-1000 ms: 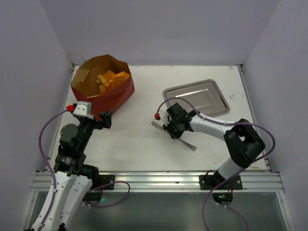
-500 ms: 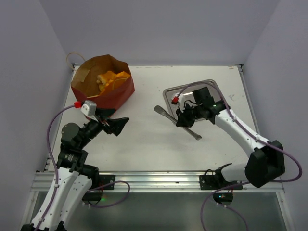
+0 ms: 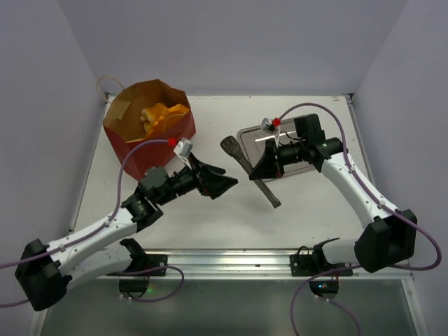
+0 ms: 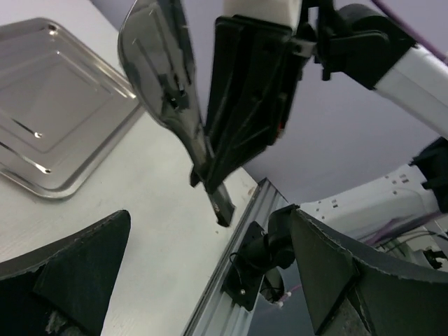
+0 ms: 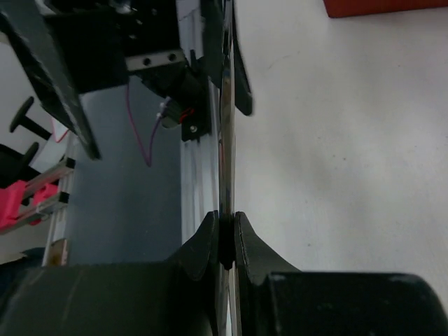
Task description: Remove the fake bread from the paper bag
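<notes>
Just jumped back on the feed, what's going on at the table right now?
The right tool is shut on a flat metal spatula, gripping it around its middle just in front of the metal tray. The left tool is open and empty, pointing across the table toward that spatula. The fake bread sits inside the paper bag at the far left; none of it is out yet.

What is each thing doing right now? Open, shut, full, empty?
Bag: open, standing, bread inside.
Bread: in the bag.
Tray: flat, looks empty.
Spatula: gripped, tilted.
Left gripper: open, holding nothing.
Right gripper: shut on spatula.
</notes>
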Available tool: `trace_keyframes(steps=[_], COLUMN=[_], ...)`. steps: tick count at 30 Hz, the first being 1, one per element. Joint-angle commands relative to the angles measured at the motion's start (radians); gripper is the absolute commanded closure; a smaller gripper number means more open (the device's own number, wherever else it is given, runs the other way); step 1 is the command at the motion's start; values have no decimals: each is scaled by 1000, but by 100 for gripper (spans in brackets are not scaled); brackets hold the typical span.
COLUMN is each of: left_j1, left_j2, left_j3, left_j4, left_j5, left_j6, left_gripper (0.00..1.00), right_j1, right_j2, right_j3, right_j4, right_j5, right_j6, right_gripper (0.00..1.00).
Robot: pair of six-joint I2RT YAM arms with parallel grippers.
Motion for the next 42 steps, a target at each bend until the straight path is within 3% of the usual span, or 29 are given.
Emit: trace_keyframes(steps=[1,4,8,14,27,30,33,37,42], left_j1=[-49,-59,-74,-80,-80,-80,-80,-80,-80], left_j2=[130,230,297,307,325,319,304,288,281], left_j3=[94,145,186,182,169,171,171,175,174], left_j4=[178,241,294,333,431,428,413,396,393], left_j5=[-184,-190,-183,-181,-114,-123,-154,-180,-203], left_j6=[-42,-45,-42,-42,-65,-64,-50,-32,-27], left_gripper=[2,5,9,18,75,81,85,87,89], right_j1=[-2,-2,1,1,1,1,1,2,2], right_j2=[-34,-83,-135,-149,-143,-146,-156,-172,-175], right_j3=[21,-52,-143,-180,-189,-195,-207,-218,-224], right_j4=[143,411,580,602,647,650,645,599,578], right_j5=[-158,-170,-172,-172,-182,-175,-153,-136,-129], right_j6=[251,458,602,611,651,653,643,588,559], right_gripper=[100,100,100,100,96,87,68,51,44])
